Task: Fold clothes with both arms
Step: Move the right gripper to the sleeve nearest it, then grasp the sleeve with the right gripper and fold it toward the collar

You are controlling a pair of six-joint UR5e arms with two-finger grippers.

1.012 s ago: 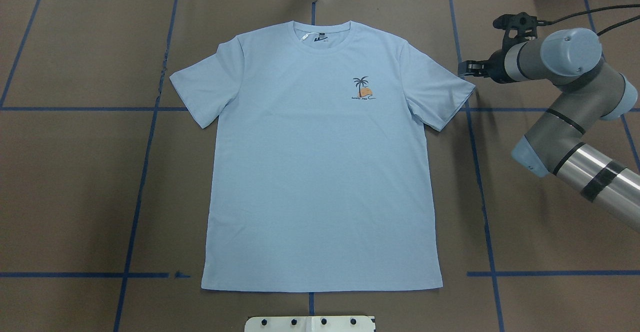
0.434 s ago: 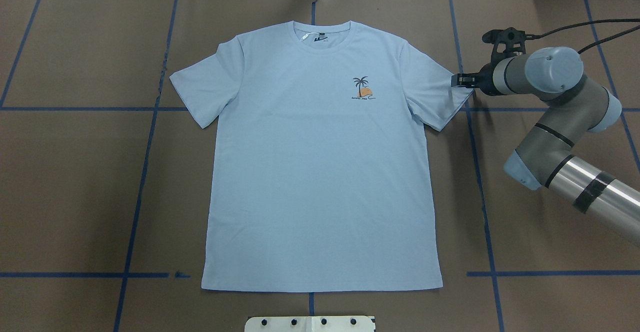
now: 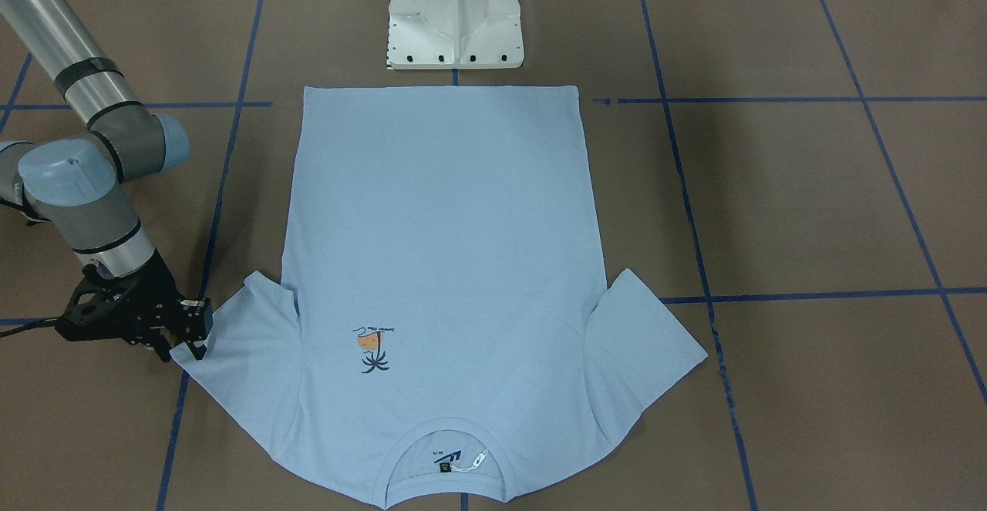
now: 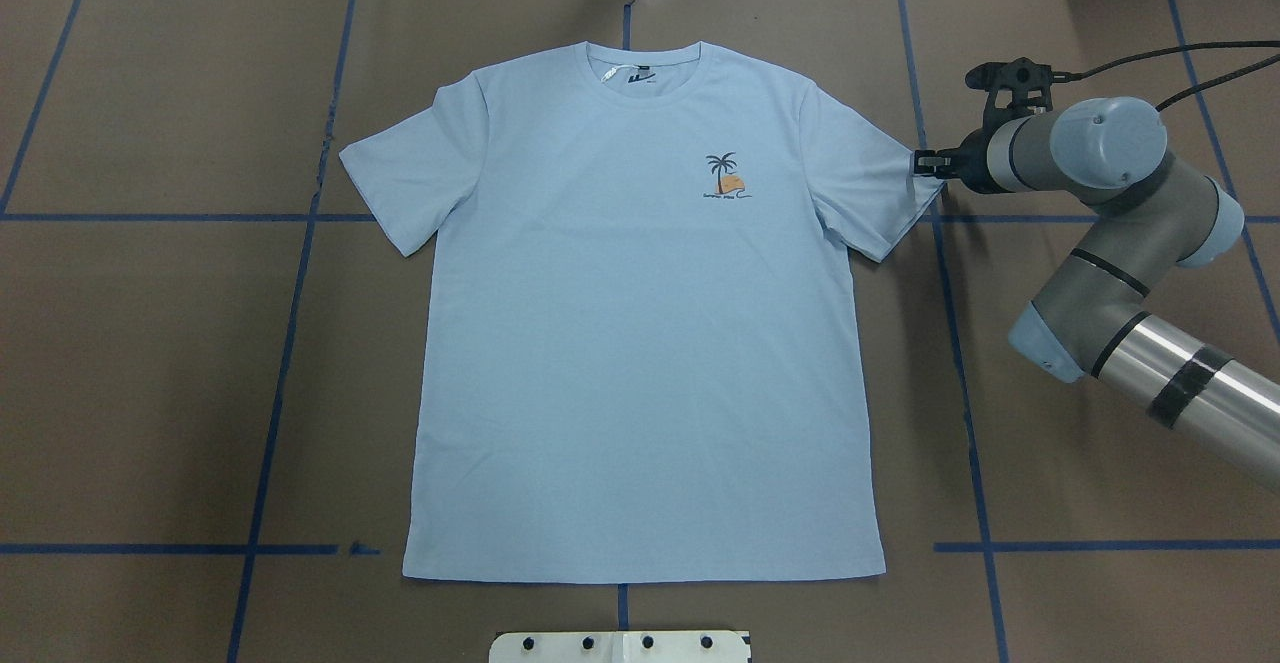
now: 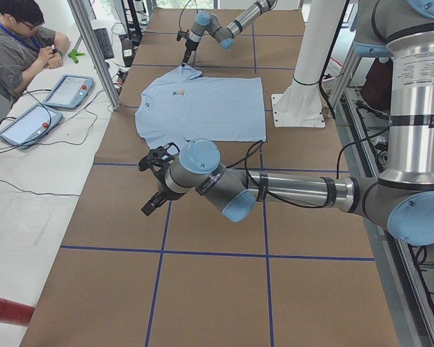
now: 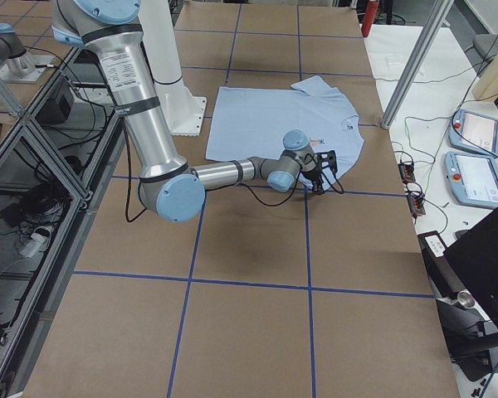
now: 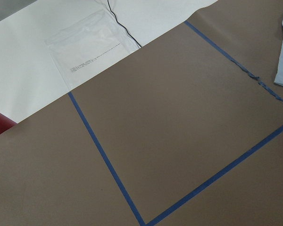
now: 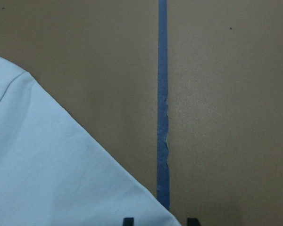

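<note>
A light blue T-shirt (image 4: 640, 343) lies flat and face up on the brown table, collar toward the far edge and palm print (image 4: 725, 179) on its chest. My right gripper (image 4: 922, 163) is at the tip of the shirt's right-hand sleeve (image 4: 880, 183). In the front-facing view the right gripper (image 3: 189, 337) points down at that sleeve corner. The right wrist view shows the sleeve corner (image 8: 47, 165) reaching between two dark fingertips (image 8: 127, 221) that stand apart, so it is open. My left gripper (image 5: 150, 206) hovers over bare table well off the shirt; it is open.
Blue tape lines (image 4: 960, 343) grid the brown table. The white pedestal base (image 3: 455, 10) stands just beyond the shirt's hem. A person (image 5: 18, 50) sits by teach pendants (image 5: 69, 90) on the white side table. The left wrist view catches a plastic bag (image 7: 89, 42).
The right arm moved slightly, bringing its gripper down onto the sleeve tip. The shirt has not moved.
</note>
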